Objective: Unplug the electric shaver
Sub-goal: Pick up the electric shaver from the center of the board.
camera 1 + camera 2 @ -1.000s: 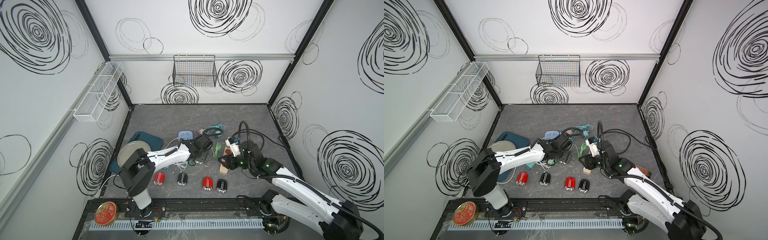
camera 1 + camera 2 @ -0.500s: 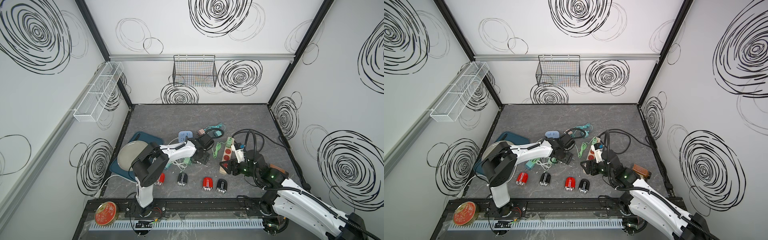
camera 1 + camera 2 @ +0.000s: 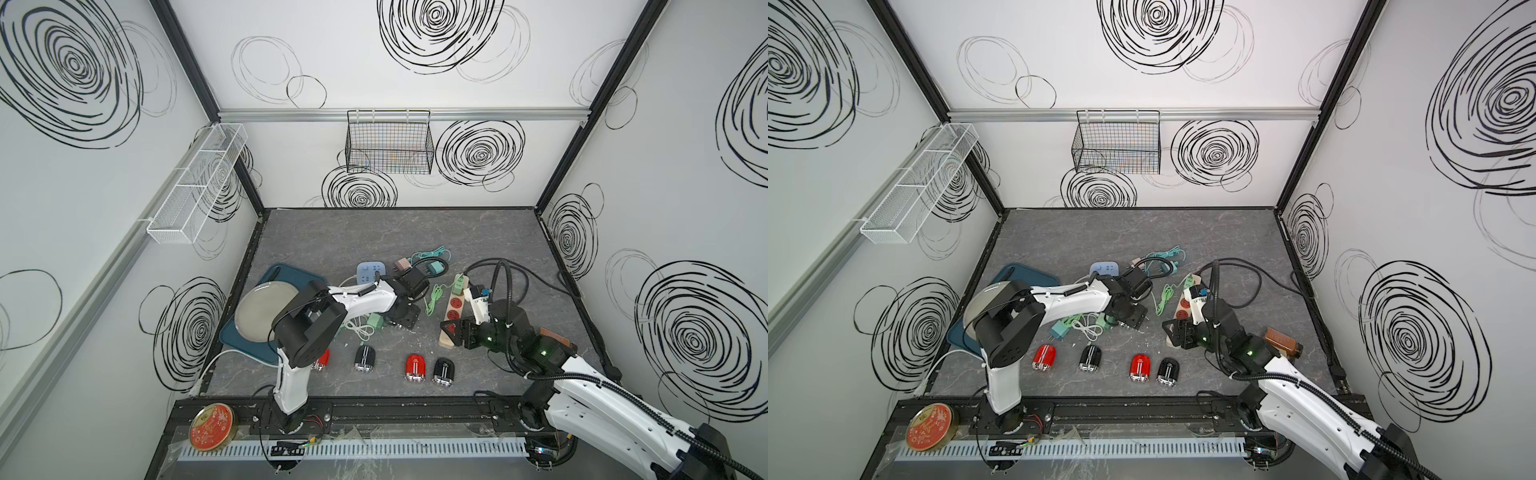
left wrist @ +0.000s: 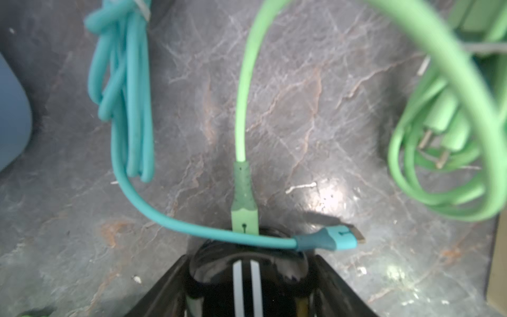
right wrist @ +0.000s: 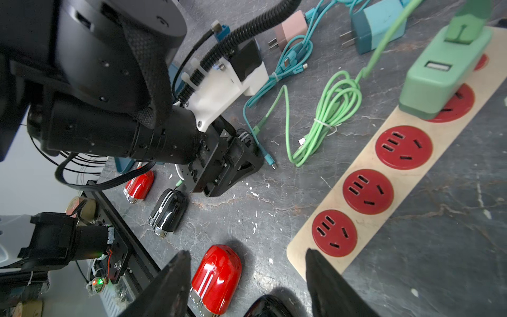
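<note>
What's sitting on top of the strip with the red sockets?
A green adapter sits on one socket, with a green plug stuck in it. Three sockets are bare. The adapter's prongs are hidden underneath.

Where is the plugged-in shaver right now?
In the left wrist view, the black shaver sits between the left pincer's jaws, green cable plugged into its end; mid-table, left of the strip.

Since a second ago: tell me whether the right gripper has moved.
Yes. The right gripper has pulled back along the power strip toward its near end, closer to the front rail.
</note>
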`<control>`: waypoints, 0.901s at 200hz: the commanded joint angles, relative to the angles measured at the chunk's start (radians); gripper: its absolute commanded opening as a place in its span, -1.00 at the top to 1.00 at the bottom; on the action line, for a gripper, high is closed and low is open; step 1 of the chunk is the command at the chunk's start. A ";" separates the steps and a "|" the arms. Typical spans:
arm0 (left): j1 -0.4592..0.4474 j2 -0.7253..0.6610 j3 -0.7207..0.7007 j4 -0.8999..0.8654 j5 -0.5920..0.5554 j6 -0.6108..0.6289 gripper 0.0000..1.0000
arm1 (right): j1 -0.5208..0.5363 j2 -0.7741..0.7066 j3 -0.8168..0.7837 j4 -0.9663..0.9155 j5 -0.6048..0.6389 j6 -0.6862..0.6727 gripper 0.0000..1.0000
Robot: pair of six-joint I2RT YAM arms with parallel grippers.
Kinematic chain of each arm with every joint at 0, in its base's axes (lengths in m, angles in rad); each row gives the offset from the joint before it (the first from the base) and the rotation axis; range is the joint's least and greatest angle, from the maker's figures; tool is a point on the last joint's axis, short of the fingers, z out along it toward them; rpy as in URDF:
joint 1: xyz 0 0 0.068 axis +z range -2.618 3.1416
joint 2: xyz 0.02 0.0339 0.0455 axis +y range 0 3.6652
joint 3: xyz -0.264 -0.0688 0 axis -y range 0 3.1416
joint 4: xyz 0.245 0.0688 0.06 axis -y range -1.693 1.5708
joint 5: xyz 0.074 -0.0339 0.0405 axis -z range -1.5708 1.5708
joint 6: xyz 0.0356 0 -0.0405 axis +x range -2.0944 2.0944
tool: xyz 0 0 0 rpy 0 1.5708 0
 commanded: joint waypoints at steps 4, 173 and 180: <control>0.001 0.031 0.013 -0.032 -0.015 -0.016 -0.37 | 0.005 -0.007 0.004 -0.004 0.025 0.014 -0.38; -0.026 -0.345 -0.330 0.390 0.147 0.088 0.18 | 0.002 0.182 0.047 0.214 -0.068 0.322 0.08; -0.027 -0.363 -0.355 0.422 0.168 0.091 0.17 | 0.002 0.210 0.059 0.225 -0.077 0.333 0.14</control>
